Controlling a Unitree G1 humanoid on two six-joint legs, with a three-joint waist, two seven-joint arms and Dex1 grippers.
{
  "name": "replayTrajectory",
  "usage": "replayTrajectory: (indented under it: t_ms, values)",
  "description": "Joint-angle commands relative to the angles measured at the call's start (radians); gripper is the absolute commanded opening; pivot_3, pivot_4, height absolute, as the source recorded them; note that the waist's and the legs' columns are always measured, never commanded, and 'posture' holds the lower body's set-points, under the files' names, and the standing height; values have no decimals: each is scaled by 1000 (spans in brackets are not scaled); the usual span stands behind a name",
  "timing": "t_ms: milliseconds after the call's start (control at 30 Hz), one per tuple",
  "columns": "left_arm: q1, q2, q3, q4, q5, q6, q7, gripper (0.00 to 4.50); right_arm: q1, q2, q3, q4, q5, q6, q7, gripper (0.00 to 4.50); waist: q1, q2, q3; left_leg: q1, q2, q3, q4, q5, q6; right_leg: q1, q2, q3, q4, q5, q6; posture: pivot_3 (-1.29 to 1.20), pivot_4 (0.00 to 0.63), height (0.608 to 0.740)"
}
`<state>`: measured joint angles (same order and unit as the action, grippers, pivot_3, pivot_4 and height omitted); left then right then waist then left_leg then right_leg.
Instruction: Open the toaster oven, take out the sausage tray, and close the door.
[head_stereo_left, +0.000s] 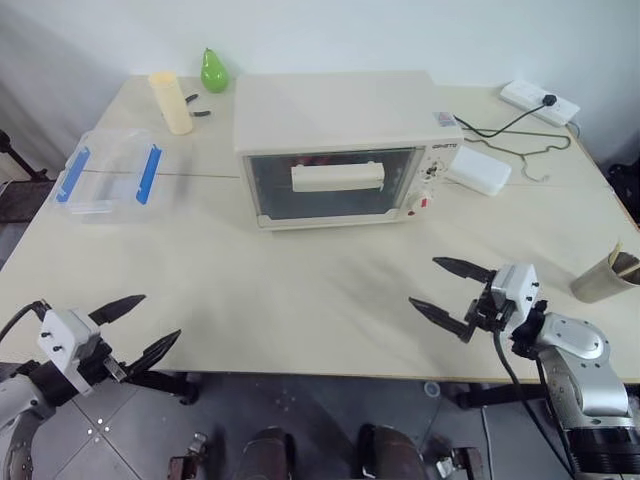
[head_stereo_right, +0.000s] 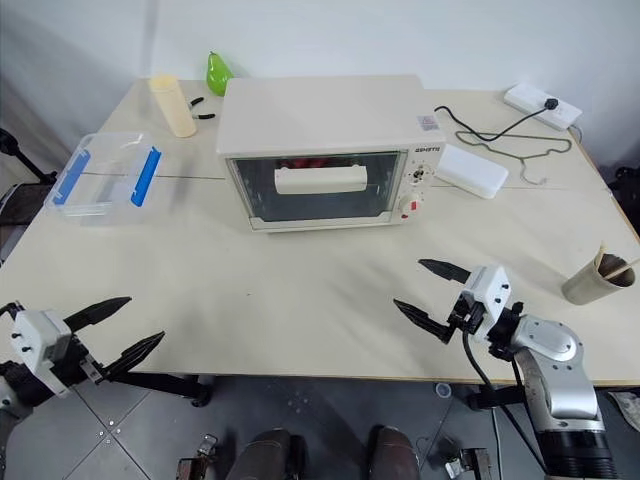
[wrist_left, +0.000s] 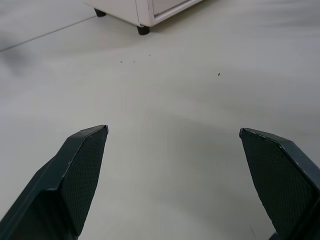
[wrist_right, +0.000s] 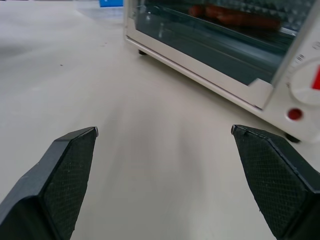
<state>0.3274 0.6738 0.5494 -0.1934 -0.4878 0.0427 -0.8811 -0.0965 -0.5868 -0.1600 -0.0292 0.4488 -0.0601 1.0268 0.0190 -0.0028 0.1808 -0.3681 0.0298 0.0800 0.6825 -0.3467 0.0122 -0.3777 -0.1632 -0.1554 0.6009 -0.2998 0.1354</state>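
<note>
The boxy cream-white toaster oven (head_stereo_left: 345, 150) sat upper centre of the frame, its glass door (head_stereo_left: 335, 183) shut; red sausages on the tray (wrist_right: 235, 15) showed behind the glass; the left gripper (head_stereo_left: 140, 325) at lower left and right gripper (head_stereo_left: 447, 287) at lower right hung empty, fingers spread wide, likely readied for the cream bar handle (head_stereo_left: 337, 177)

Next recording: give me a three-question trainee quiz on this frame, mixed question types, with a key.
1. True or false: the door of the toaster oven is shut.
2. Which end effector is nearer the oven's red button? A) left end effector B) right end effector
3. Fill in: the sausages seen through the glass are ___ the oven.

Key:
1. True; it is flush with the front.
2. B.
3. Inside.
</note>
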Motion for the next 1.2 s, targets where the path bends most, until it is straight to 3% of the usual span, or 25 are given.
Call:
replayTrajectory:
  t_ms: [33, 133, 267, 500, 967, 1200]
  values:
    - [-2, 12, 28, -38, -23, 13, 5, 4483, -13, -7, -11, -1, 17, -22, 29, 4500, -1, 0, 0, 0, 0, 0, 0, 0, 0, 0, 0, 0, 0, 0, 0, 0, 150, 740]
    - [-68, 31, 20, -45, -114, 132, 16, 4483, -75, 24, -2, -21, 69, 51, 5, 4500, -2, 0, 0, 0, 0, 0, 0, 0, 0, 0, 0, 0, 0, 0, 0, 0, 150, 740]
    - [-267, 48, 58, 11, -301, 290, 51, 4483, -214, 46, 12, 6, 132, 189, -13, 4500, -5, 1, 0, 0, 1, -2, 1, 1, 0, 0, 0, 1, 2, 0, 0, 0, 150, 740]
    - [-435, 93, -20, 55, -290, 360, 6, 4483, -460, 145, 67, 150, 130, 246, -4, 4500, -25, 1, 0, 0, -3, -2, 0, -1, -2, -3, 0, -2, 5, 0, 0, 0, 150, 740]
    - [-444, 64, -24, 62, -258, 342, 19, 4483, -655, 301, 119, 313, 73, 176, 40, 4500, -47, 1, 0, -2, -1, 10, 1, -1, -3, -10, 1, 0, 11, 0, 0, 0, 150, 740]
    - [-445, 73, -7, 64, -297, 393, 17, 4483, -579, 247, 204, 211, 14, 88, 211, 4500, -50, 1, 0, -4, -1, 12, 0, -1, -4, -15, 1, 2, 14, 0, 0, 0, 150, 740]
